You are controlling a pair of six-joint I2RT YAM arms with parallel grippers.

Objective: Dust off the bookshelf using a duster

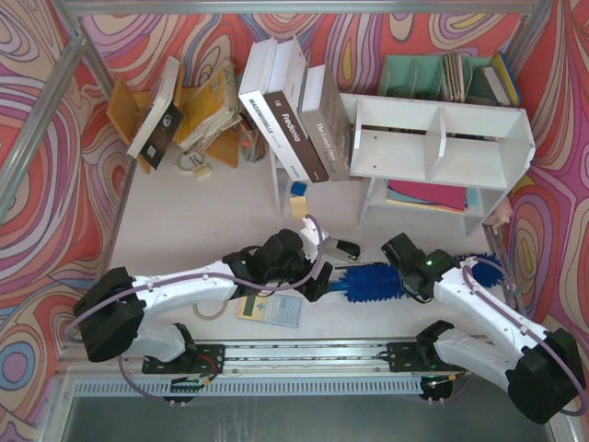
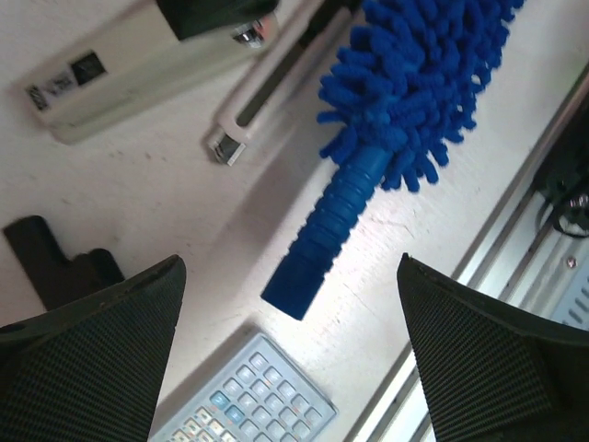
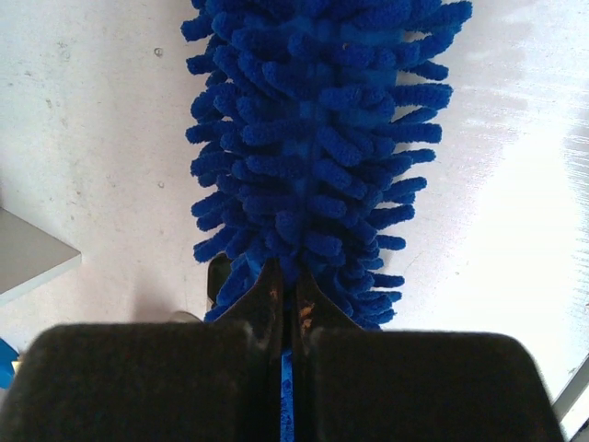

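The blue fluffy duster (image 1: pixel 377 281) lies on the table in front of the white bookshelf (image 1: pixel 479 112). My right gripper (image 3: pixel 285 276) is shut on the duster (image 3: pixel 313 138); a thin blue strip shows between its jaws, and the fluffy head stretches away from them. My left gripper (image 2: pixel 290 267) is open wide above the ribbed blue handle (image 2: pixel 322 230). The handle's end shows between the two fingertips with a clear gap on each side. In the top view the left gripper (image 1: pixel 320 274) hovers at the duster's left end and the right gripper (image 1: pixel 411 267) grips it near the middle.
A calculator (image 2: pixel 248 401) lies just below the handle end, and a stapler (image 2: pixel 138 64) and a box cutter lie beyond it. Leaning books (image 1: pixel 294 110), a yellow book rack (image 1: pixel 198 101) and a green file organiser (image 1: pixel 442 78) line the back. A metal rail (image 1: pixel 313 354) runs along the near edge.
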